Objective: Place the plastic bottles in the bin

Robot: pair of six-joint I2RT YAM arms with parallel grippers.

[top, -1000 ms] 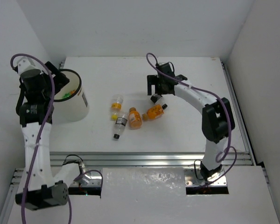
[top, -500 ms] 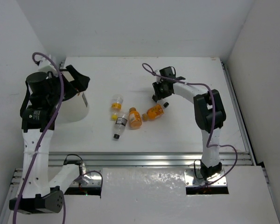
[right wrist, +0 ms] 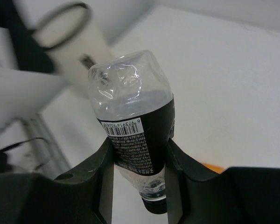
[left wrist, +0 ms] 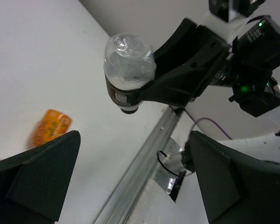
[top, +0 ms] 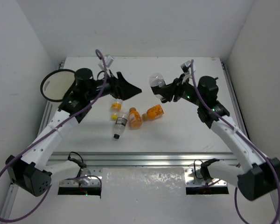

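Observation:
My right gripper (top: 164,91) is shut on a clear plastic bottle (top: 155,80) with a black label and holds it above the table. The right wrist view shows that bottle (right wrist: 135,121) cap-down between the fingers (right wrist: 91,186). My left gripper (top: 132,89) is open and empty, pointing at the held bottle (left wrist: 129,70) from the left. Four bottles lie mid-table: a yellow-capped one (top: 115,102), a clear black-capped one (top: 120,123) and two orange ones (top: 135,118) (top: 154,112). The white bin (top: 43,87) stands at the far left behind the left arm.
An aluminium rail (top: 149,157) runs along the table's near edge, and another (top: 233,102) runs along the right side. White walls close in the table at the back and on both sides. The left arm's purple cable (top: 100,58) loops above its wrist.
My right gripper has shut on the clear bottle and lifted it off the table. The left arm has swung from over the bin toward the table's middle, gripper still open.

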